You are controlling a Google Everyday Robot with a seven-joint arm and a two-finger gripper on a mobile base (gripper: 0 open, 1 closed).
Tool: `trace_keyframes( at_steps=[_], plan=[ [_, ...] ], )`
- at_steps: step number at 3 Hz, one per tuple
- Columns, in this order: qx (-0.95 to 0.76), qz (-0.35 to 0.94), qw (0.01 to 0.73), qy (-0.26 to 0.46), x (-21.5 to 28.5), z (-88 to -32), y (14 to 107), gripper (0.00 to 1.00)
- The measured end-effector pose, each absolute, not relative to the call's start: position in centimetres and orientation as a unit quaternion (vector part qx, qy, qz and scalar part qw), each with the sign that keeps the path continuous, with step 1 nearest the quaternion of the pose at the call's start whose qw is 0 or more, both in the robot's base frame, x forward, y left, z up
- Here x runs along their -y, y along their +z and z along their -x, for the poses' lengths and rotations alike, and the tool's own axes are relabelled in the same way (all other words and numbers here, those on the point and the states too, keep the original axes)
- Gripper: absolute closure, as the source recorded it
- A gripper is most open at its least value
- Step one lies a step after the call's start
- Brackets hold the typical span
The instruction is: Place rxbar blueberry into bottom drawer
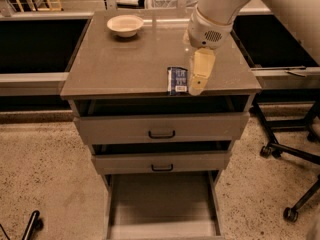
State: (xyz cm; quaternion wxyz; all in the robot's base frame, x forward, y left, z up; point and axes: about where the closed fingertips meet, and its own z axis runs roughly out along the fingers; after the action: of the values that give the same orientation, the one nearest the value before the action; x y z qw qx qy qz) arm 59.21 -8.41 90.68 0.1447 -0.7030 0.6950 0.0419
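The rxbar blueberry (177,80), a flat dark blue bar with a white patch at its near end, lies on the cabinet top (125,64) near the front edge. My gripper (199,76) hangs from the white arm just right of the bar, its cream fingers pointing down at the front edge of the top. The bottom drawer (162,204) is pulled far out below, its flat grey floor bare.
A cream bowl (125,25) sits at the back left of the cabinet top. The two upper drawers (161,129) stand slightly pulled out. Office chair legs with castors (290,154) stand on the right. A dark object (30,224) lies on the floor at the lower left.
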Motion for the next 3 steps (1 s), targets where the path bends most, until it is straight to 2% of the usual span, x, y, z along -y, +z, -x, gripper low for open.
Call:
trace_keyframes(
  at_steps=[2, 3],
  plan=[
    [-0.719, 0.681, 0.121, 0.061, 6.9, -64.9, 84.7, 0.0],
    [-0.718, 0.681, 0.123, 0.072, 6.0, -66.8, 81.6, 0.21]
  ],
)
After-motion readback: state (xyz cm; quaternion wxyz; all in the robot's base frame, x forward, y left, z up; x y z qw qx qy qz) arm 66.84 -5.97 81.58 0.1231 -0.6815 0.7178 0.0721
